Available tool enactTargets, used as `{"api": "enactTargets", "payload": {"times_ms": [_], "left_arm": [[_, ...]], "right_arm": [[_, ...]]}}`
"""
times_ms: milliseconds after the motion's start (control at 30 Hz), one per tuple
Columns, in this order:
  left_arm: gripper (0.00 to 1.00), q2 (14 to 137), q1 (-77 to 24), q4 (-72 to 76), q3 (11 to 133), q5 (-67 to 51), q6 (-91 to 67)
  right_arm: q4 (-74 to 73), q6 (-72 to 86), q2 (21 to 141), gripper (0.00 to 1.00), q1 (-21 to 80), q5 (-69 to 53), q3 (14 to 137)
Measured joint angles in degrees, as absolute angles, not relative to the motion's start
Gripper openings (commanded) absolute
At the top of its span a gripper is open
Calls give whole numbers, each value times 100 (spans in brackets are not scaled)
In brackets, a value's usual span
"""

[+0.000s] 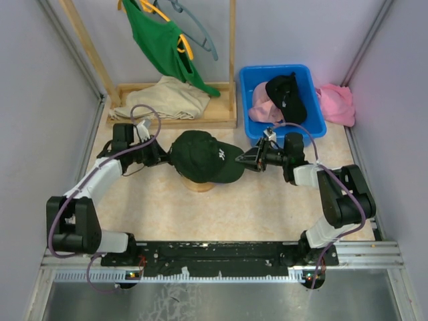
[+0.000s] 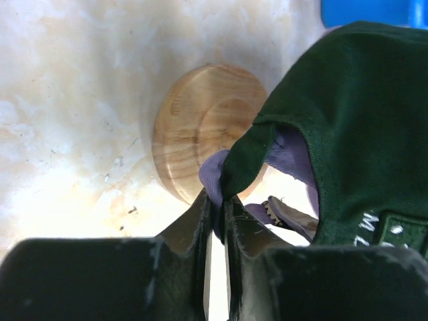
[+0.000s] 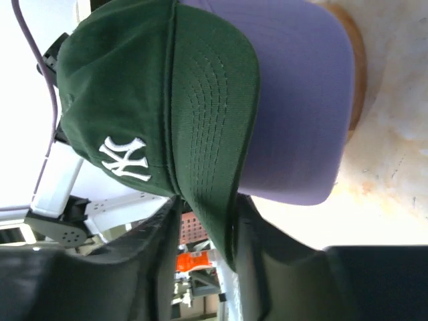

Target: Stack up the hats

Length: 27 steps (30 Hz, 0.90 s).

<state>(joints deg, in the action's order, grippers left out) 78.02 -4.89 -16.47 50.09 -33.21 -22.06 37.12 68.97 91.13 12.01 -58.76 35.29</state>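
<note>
A dark cap [image 1: 200,155] with a white NY logo sits over a lavender cap [image 3: 301,100] on a round wooden stand [image 2: 200,127] mid-table. My left gripper [image 1: 166,156] is shut on the back rim of the caps; in the left wrist view [image 2: 219,204] dark and lavender fabric are pinched between the fingers. My right gripper [image 1: 246,159] is at the dark cap's brim. In the right wrist view [image 3: 208,204] the brim lies between parted fingers, touching one. A black cap [image 1: 286,97] and a pink cap [image 1: 262,105] lie in the blue bin [image 1: 254,77].
The blue bin stands at the back right, a bright pink cloth [image 1: 338,103] beside it. A wooden rack [image 1: 221,114] at the back left holds a green shirt [image 1: 160,40] on a hanger, with a beige cloth [image 1: 164,99] on its base.
</note>
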Motion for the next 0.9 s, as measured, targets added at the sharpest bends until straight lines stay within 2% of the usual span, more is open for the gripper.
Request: {"api": "enactTargets", "payload": {"times_ms": [100, 400, 433, 500, 600, 900], "left_arm": [[14, 7876, -489, -1658, 4928, -3223, -2178], [12, 8020, -489, -1686, 4827, -3140, -2132], [12, 8020, -489, -1691, 4827, -3142, -2128], [12, 8020, -489, -1699, 4827, -3142, -2115], [12, 8023, -489, -1712, 4827, -3146, -2115], [11, 8066, -489, -1717, 4827, -3190, -2115]], "right_arm": [[3610, 6657, 9120, 54, 1201, -5763, 3529], [3826, 6410, 9168, 64, 1201, -5605, 3404], [3946, 6442, 9194, 67, 1201, -5603, 3376], [4261, 6545, 9275, 85, 1201, -5605, 3301], [4788, 6626, 9480, 98, 1201, -5616, 3262], [5572, 6851, 9760, 99, 1249, -5448, 3170]]}}
